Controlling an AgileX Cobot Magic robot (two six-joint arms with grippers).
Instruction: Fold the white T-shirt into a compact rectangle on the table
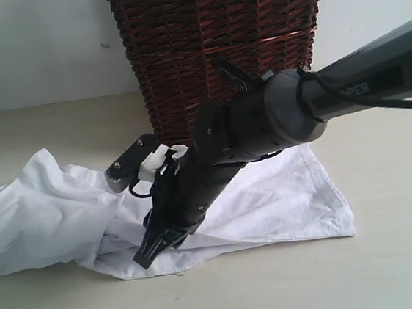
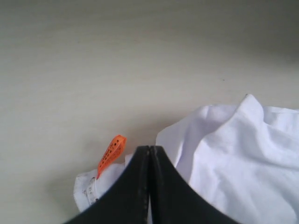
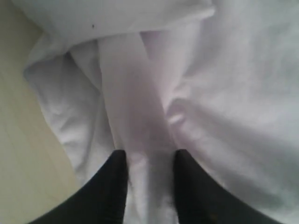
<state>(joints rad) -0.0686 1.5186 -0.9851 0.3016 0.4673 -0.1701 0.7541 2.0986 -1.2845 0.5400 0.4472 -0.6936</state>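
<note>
The left hand (image 2: 149, 148) is clenched, its black tips pressed flat together with no cloth visible between them. It sits at the edge of the white T-shirt (image 1: 284, 198), just beside an orange tag (image 2: 111, 154). How far it stands from the wicker basket (image 1: 216, 43) cannot be told. The shirt lies on the pale surface (image 1: 395, 267) directly in front of the basket, with its rumpled end spilling out past the basket's left side in loose heaps and one corner poking up.

In front of the basket's middle, the right hand (image 1: 160, 246) angles down onto the cloth from an arm reaching in from the right. Its fingers (image 3: 114, 186) stand parted and straddle a raised ridge of fabric. They do not look pinched on it, so the hand reads as released. Below the basket's right side the shirt lies smoother, ending in a straight hem and a squared corner.

The shirt looks light, limp and soft. It will likely sag and crease wherever it is lifted, hold no shape of its own, and drag rather than slide cleanly on the matte surface. Thin layers may separate in a shallow pinch, so a grip should probably take both layers together. The likeliest holds are the firm edges: the hem corners on the flatter side, and the collar and shoulder seams once the bunched end is spread. Lifting from the middle would only gather more wrinkles. The fold appears barely begun.
</note>
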